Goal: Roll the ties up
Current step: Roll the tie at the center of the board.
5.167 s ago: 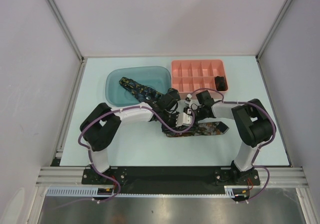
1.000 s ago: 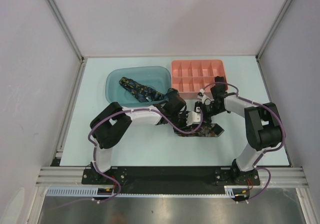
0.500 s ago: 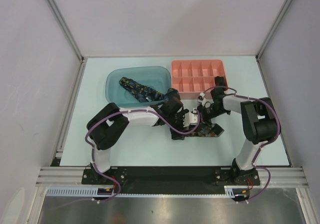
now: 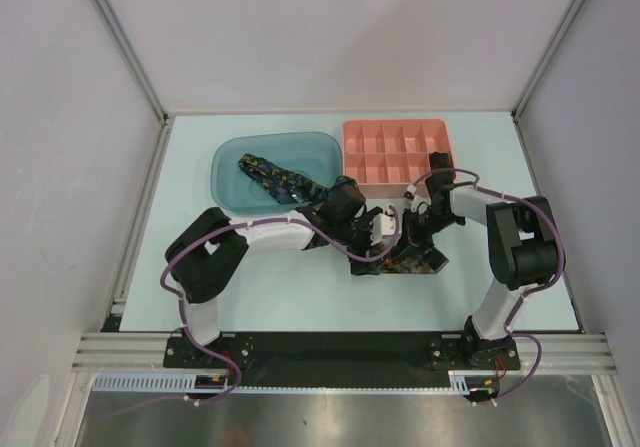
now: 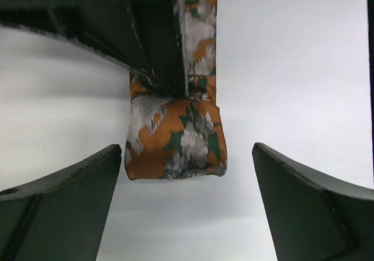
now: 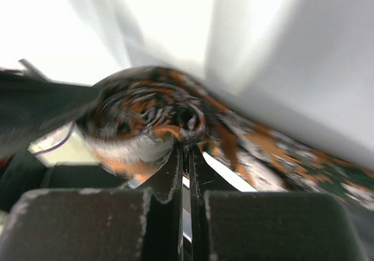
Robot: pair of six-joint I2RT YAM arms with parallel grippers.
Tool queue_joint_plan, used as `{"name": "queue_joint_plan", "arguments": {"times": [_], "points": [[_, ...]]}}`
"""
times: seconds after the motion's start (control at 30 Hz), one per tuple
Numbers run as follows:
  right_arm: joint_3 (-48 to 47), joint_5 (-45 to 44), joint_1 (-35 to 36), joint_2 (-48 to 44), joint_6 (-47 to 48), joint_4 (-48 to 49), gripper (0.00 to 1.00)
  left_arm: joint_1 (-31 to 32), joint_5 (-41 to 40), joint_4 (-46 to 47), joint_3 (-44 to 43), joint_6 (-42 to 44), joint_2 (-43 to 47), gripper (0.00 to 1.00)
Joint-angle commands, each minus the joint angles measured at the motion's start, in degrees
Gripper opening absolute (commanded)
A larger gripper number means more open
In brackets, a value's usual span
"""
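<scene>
Where the left gripper (image 5: 187, 151) hangs over the pale table (image 5: 304, 68), its two black fingers (image 5: 64, 202) stand wide apart and touch nothing. Between them, clear of both, lies the rolled end of the long narrow orange tie (image 5: 175, 141) (fabric patterned in silver-white and green). It forms a plump bundle, and the flat unrolled strip runs away beyond the fingertips. Along that strip lie the black fingers of the right gripper (image 6: 186, 151), pressed together, with their tips at the edge of the roll's spiral. Whether a layer of cloth is nipped between them I cannot tell. Behind the left fingers, back past the wrist, the navy tie (image 4: 278, 179) with yellowish specks lies unrolled in the teal oval plastic basin (image 4: 225, 162).
</scene>
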State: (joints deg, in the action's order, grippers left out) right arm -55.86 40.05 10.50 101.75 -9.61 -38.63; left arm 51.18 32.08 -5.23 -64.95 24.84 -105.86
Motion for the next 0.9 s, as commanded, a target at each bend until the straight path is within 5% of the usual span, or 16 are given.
{"name": "queue_joint_plan", "arguments": {"times": [0.0,0.47,0.87], "points": [[-0.2,-21.2,-0.4,2.2,3.9,1.4,0.0,1.6,2.6,4.4,-3.3,-1.5,-1.4,1.0],[-2.3,-18.4,4.4,6.2,3.1,2.0,0.0,1.9,1.4,6.6,-5.5,-1.5,-5.6,0.99],[-1.9,-8.3,5.8,10.0,0.2,5.8,0.0,2.3,4.0,12.5,-6.5,-8.1,-11.0,0.72]]}}
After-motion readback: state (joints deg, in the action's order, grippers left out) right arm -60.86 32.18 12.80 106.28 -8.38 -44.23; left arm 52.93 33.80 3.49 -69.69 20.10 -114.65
